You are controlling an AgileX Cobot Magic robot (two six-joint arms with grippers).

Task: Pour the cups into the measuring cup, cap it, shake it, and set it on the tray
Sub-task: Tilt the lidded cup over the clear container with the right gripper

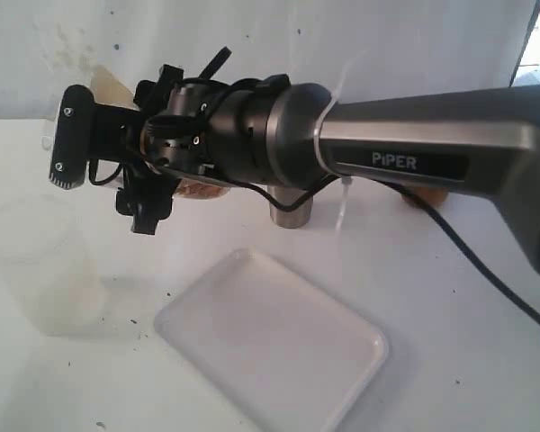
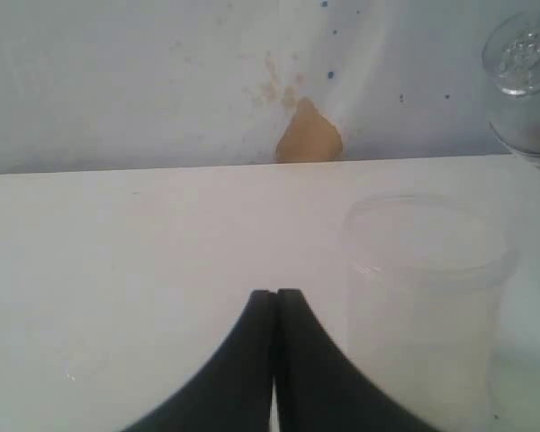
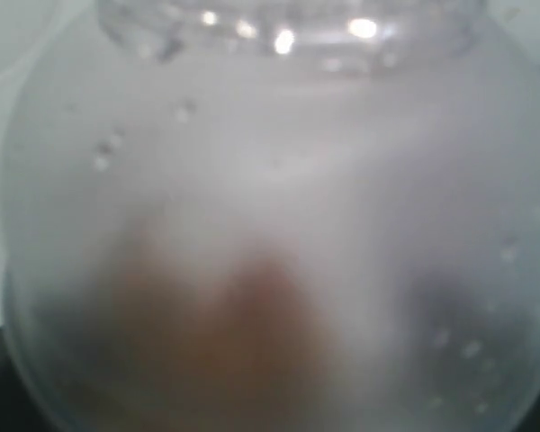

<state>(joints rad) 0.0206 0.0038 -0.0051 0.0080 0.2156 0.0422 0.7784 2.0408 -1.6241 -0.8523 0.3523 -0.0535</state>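
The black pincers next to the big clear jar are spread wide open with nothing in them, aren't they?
Not wide open. The left wrist view shows the left gripper shut, its black jaws pressed together. The rest holds: there is nothing in them, and they sit next to the big clear jar, the measuring cup.

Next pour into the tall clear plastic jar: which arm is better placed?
Right. The right gripper holds the frosted translucent plastic cup raised near the tall clear plastic jar. The left gripper is shut and empty, beside the jar.
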